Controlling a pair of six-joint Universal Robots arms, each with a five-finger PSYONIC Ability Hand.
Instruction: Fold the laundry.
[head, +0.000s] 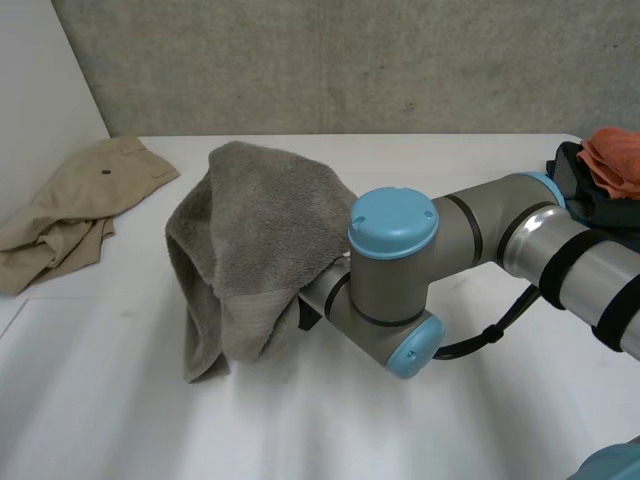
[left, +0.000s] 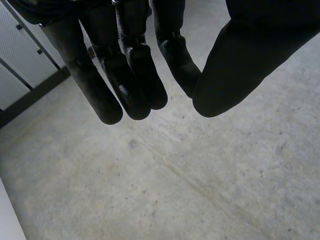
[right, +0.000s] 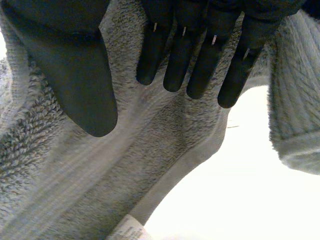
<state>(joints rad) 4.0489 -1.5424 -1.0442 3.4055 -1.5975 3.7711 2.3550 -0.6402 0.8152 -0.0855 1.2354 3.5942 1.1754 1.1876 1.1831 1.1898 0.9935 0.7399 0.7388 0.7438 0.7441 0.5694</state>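
Head view first: the grey towel (head: 255, 240) is bunched up and hanging off the end of the right arm (head: 480, 240), over the middle of the tabletop (head: 120, 400). Its lowest tip is right down by the surface, but we can't tell if it touches. So we'd say we're at the very start of the fold. The towel is picked up but not laid flat, and no crease has been made.

On the right wrist view, the right hand (right: 175, 55) has its fingers (right: 235, 75) pretty much straight. The thumb is spread off to the side, and the towel's terry and its hem band sit right against them. Nothing looks pinched, so to us the towel just hangs over an open hand.

The left hand (left: 125, 75) is off the tabletop over the concrete floor (left: 200, 190), fingers relaxed and a little apart, holding nothing.

Next move, as we see it, is to get the towel down and spread flat. That needs the left hand brought in to find a corner or edge, since one hand under a lump won't open it out.

Beige trousers (head: 80, 210) lie at the far left edge, and a pile of clothes (head: 600, 180) waits at the far right corner.
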